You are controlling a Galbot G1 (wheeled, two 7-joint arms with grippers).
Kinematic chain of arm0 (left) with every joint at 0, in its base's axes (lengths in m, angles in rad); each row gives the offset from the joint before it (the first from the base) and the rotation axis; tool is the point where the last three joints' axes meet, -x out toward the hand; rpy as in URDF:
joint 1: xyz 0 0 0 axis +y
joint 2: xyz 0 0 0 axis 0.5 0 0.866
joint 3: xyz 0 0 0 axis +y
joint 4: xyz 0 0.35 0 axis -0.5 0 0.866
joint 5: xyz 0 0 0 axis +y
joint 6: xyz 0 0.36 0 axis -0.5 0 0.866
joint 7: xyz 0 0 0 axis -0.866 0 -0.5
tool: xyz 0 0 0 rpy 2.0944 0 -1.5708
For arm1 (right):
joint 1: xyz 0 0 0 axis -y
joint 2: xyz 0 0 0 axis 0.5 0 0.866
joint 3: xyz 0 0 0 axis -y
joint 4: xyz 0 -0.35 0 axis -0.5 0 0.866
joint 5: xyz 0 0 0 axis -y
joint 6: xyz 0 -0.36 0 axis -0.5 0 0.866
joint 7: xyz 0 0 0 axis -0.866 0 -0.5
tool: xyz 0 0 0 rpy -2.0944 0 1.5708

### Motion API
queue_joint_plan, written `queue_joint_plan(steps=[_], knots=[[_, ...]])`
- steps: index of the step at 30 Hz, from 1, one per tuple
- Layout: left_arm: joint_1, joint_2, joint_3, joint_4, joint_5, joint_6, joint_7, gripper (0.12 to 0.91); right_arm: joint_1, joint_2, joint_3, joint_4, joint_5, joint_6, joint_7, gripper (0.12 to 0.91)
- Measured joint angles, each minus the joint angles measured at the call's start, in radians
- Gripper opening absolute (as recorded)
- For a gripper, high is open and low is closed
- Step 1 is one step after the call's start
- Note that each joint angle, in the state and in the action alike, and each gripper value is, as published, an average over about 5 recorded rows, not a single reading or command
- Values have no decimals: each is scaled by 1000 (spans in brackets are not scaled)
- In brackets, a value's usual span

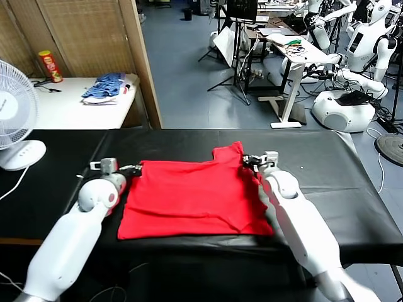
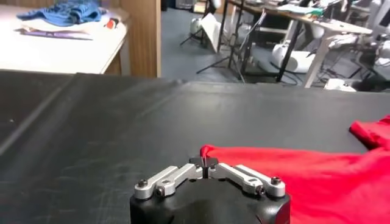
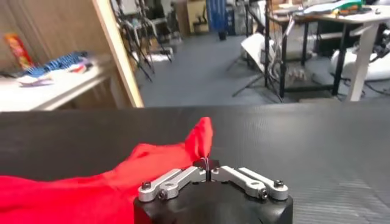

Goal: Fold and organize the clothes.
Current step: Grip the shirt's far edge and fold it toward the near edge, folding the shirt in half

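The clothes are one bright red T-shirt [image 1: 192,198] lying mostly flat on the black table [image 1: 327,170], plain side up. My left gripper [image 1: 135,168] is at the shirt's far left corner. In the left wrist view it [image 2: 203,162] is shut on a pinch of the red fabric [image 2: 317,176]. My right gripper [image 1: 247,161] is at the far right edge, beside a raised sleeve. In the right wrist view it [image 3: 206,164] is shut on a peak of red cloth [image 3: 91,195] that lifts off the table.
A white fan [image 1: 16,113] stands at the table's left end. Behind it, a white side table [image 1: 69,110] carries a blue-and-white striped pile [image 1: 104,88] and a red can [image 1: 50,66]. Other robots [image 1: 352,82] and desks fill the far right.
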Motion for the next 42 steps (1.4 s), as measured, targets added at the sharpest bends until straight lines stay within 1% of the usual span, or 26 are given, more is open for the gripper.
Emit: queue_joint_plan(steps=[3,7,9,14,16,18,23,28,31,35,36,37,38,40,42], knots=[[56,18,-23,-68,-1,-1,-1,129,-61,-37,21,90,9,-19,6,122],[138,43,-58,-163,-3,-4,-7,129,-144,-82,47,204,5,-74,44,122],[178,51,-75,-213,-3,-4,-20,129,-186,-100,60,256,5,-102,65,122],[267,59,-110,-319,7,5,-72,129,-278,-125,82,358,5,-163,98,122],[298,59,-122,-351,17,11,-79,129,-308,-129,86,388,0,-196,111,122],[330,57,-131,-378,32,16,-79,129,-336,-133,91,416,-8,-234,122,122],[408,48,-144,-432,83,27,-73,129,-388,-140,100,461,-22,-298,135,122],[475,36,-159,-464,125,32,-74,129,-420,-142,109,479,-23,-319,144,122],[506,34,-168,-474,146,33,-74,129,-434,-142,116,487,-21,-319,138,122],[538,30,-173,-481,170,35,-71,132,-454,-144,132,504,-12,-314,118,124],[544,28,-174,-483,176,36,-71,136,-460,-146,137,509,-9,-313,113,136],[550,27,-174,-486,182,36,-71,155,-466,-149,143,516,-5,-312,109,165],[555,25,-174,-489,188,38,-70,191,-473,-152,150,524,0,-312,107,195],[564,23,-176,-497,195,41,-71,276,-487,-159,167,542,14,-311,105,318],[572,22,-181,-507,197,45,-71,392,-499,-166,189,560,30,-311,107,452]])
